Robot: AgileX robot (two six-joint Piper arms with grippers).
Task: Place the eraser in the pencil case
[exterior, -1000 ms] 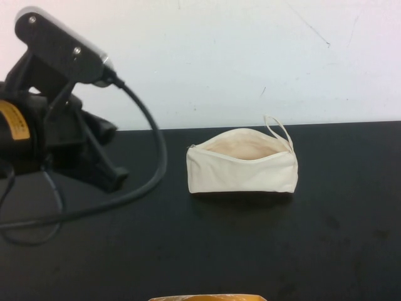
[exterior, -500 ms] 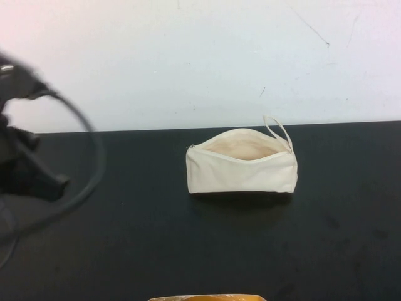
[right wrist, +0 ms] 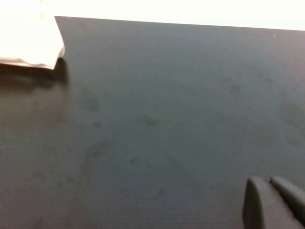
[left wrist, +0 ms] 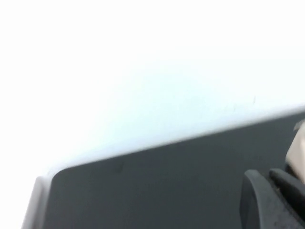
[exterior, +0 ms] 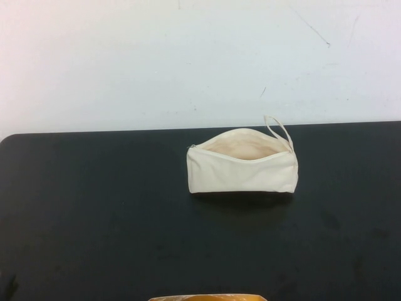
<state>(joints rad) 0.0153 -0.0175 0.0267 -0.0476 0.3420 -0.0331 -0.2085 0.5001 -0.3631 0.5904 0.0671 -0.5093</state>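
Observation:
The cream pencil case (exterior: pixel 242 166) stands on the black table (exterior: pixel 94 219) at the middle, unzipped, with its mouth open upward, pale beige lining showing and its loop strap at the right end. The eraser shows in no view. Neither arm shows in the high view. My left gripper (left wrist: pixel 267 175) is shut and empty, high over the table, with a sliver of the pencil case (left wrist: pixel 298 145) just beyond it. My right gripper (right wrist: pixel 267 181) is shut and empty over bare table, well apart from the pencil case's corner (right wrist: pixel 28 40).
A white wall rises behind the table's far edge. An orange-yellow object (exterior: pixel 207 297) pokes in at the front edge in the high view. The table's rounded left corner (left wrist: pixel 40 183) shows in the left wrist view.
My left arm, which stood at the left of the high view, has swung away leftward and is now out of that view. The pencil case has not moved.

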